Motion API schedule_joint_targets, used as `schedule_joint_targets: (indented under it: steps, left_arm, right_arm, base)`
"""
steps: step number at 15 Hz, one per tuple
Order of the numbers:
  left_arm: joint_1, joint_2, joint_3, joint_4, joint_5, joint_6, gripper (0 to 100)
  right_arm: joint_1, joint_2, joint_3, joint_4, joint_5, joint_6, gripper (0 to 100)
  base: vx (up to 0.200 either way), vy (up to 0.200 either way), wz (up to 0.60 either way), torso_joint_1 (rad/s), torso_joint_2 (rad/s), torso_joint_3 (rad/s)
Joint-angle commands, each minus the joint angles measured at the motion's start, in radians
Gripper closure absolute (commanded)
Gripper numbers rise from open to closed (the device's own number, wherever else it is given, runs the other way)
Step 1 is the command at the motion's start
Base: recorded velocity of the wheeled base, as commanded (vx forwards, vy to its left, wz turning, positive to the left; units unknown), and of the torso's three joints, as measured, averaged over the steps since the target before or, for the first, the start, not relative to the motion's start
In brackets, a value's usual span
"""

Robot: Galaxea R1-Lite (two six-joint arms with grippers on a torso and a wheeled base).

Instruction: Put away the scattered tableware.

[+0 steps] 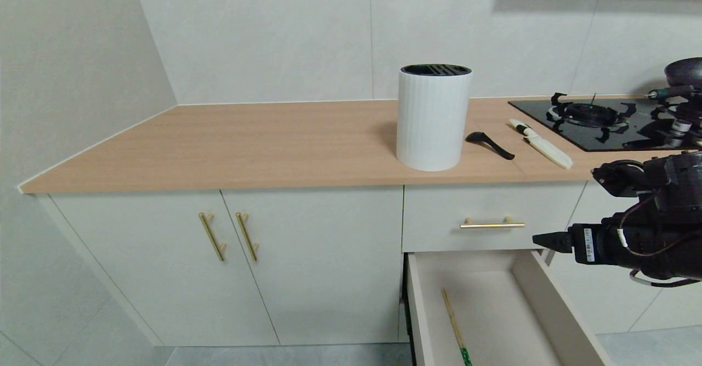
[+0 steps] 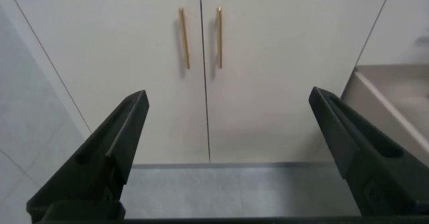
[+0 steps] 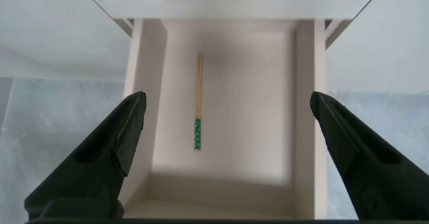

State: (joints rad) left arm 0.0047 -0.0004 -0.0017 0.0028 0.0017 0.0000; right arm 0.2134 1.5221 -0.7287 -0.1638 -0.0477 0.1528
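Note:
A black spoon and a knife in a cream sheath lie on the wooden countertop, to the right of a white cylindrical holder with a slotted black top. Below them a drawer stands pulled out, with a pair of green-tipped chopsticks on its floor. My right gripper hangs open over that drawer; between its fingers I see the chopsticks and the drawer. My left gripper is open, holds nothing and faces the lower cabinet doors.
A black gas hob with a pan sits at the counter's right end. A shut drawer with a gold handle is above the pulled-out one. Two cabinet doors with gold handles stand to the left, tiled floor below.

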Motion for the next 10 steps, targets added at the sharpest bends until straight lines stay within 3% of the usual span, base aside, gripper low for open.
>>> schedule_joint_targets:
  steps: [1,10]
  left_arm:
    - [0.0,0.0,0.0,0.0,0.0,0.0,0]
    - [0.0,0.0,0.0,0.0,0.0,0.0,0]
  right_arm:
    - [0.001,0.004,0.0,0.0,0.0,0.001,0]
    - [0.009,0.009,0.008,-0.002,0.002,-0.001,0]
  base:
    - [0.0,0.0,0.0,0.183,-0.48,-0.29]
    - [0.0,0.0,0.0,0.217,-0.5,-0.29]
